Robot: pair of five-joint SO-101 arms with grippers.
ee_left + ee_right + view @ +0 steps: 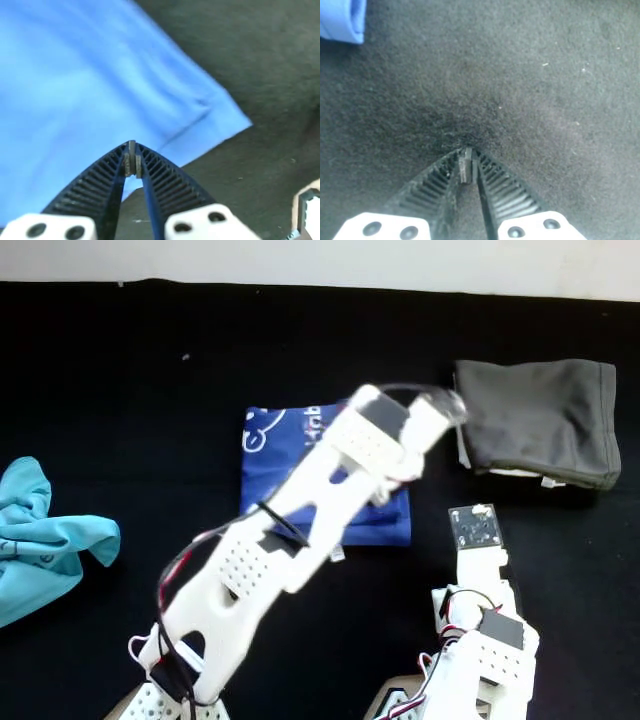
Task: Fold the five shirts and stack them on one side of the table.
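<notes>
— If you count the shirts, how many do you get?
— Three. One folded blue shirt (275,465) lies mid-table, one folded dark grey shirt (540,420) sits at the far right, and one crumpled turquoise shirt (40,540) is at the left edge. A white edge (515,474) peeks from under the grey one, but I cannot tell what it is.
— And underneath?
— One table (150,390) covered in black cloth, with a pale wall (320,260) behind it.
— The arms?
— Two. The left arm (240,580) stretches diagonally over the blue shirt. The left gripper (132,160) has its tips pressed together, holding nothing, above that shirt's edge. The right arm (490,650) sits low at the near right. The right gripper (466,167) is likewise closed and empty, pointing down at bare cloth.
</notes>
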